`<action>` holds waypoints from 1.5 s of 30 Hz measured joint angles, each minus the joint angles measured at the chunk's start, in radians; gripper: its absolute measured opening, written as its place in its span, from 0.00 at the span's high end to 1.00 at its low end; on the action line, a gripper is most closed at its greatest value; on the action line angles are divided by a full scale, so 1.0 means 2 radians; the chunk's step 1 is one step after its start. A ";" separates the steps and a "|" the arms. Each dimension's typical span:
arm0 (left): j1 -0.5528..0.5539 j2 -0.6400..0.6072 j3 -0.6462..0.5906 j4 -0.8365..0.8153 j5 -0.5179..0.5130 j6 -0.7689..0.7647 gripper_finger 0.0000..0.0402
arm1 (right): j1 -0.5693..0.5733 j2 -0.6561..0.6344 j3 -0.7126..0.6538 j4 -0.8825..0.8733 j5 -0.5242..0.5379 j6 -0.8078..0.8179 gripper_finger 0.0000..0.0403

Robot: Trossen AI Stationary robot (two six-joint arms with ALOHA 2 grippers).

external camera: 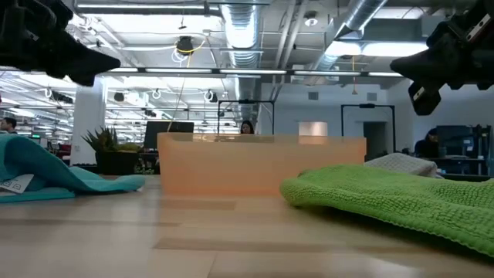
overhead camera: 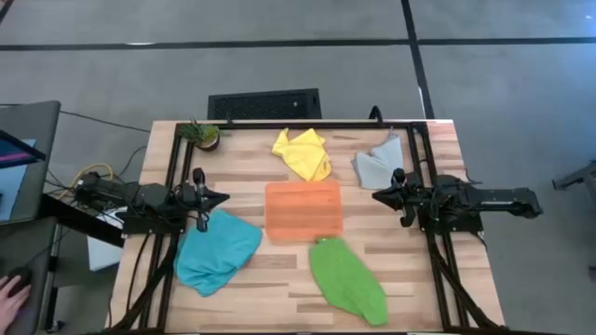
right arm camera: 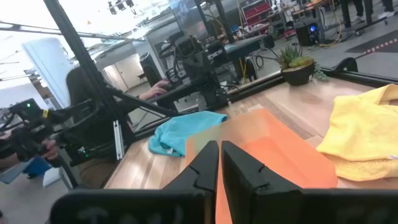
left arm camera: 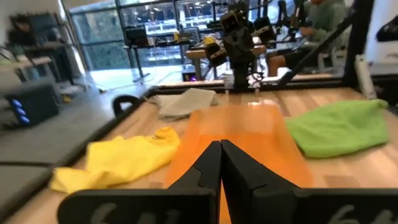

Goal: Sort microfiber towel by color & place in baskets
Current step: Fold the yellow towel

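Hiding the orange tray's [external camera: 262, 164] base: nothing.

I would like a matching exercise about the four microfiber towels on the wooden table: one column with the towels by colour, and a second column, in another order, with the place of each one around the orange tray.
Towels:
1. yellow microfiber towel
2. grey microfiber towel
3. teal microfiber towel
4. green microfiber towel

Places, in the high view:
A. below the shallow orange rectangular tray, touching its lower edge
B. lower left of the tray, under the left gripper
C. above the tray
D. upper right of the tray, by the right gripper

Pairs: 1-C, 2-D, 3-B, 4-A
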 joint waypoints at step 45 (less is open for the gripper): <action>0.226 0.524 0.469 -0.327 0.026 -0.340 1.00 | -0.005 0.095 0.154 -0.073 0.145 -0.060 0.98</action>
